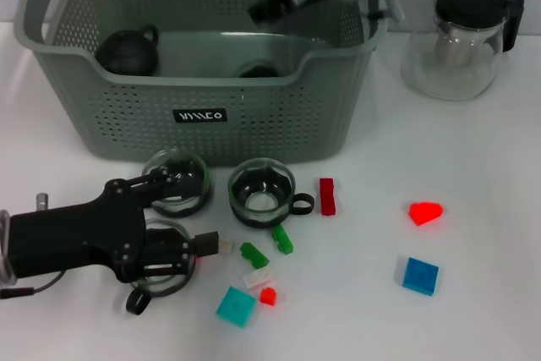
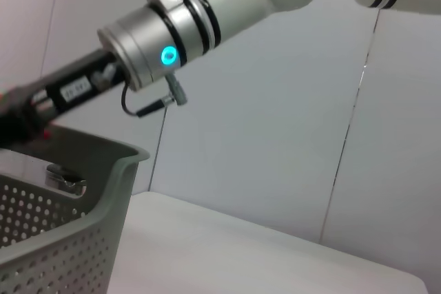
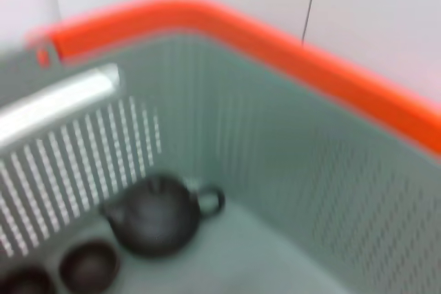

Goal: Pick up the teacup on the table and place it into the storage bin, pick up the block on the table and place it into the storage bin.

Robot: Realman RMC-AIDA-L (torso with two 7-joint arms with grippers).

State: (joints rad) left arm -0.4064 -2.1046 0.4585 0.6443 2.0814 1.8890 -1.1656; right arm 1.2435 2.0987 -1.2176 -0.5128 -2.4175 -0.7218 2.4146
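Left gripper [image 1: 182, 230]: over the tabletop [image 1: 473, 209], fingers spread over a glass teacup [image 1: 165, 268]; whether they touch it cannot be told.

Right gripper [image 1: 279, 2]: hanging over the storage bin [image 1: 203, 116] interior; fingers out of sight, spread and load cannot be told.

Bin contents: dark teapot [image 3: 155, 222] and small dark cups [image 3: 86, 263]. No block visible inside from any view.

Outstanding, by judgement: two more glass teacups, [image 1: 177, 179] and [image 1: 262, 192], just before the bin; red block [image 1: 327, 196], blue block [image 1: 420, 275], teal block [image 1: 236, 306] and smaller pieces all on the tabletop. Task looks early.

Beside the bin: glass jug [image 1: 461, 40].
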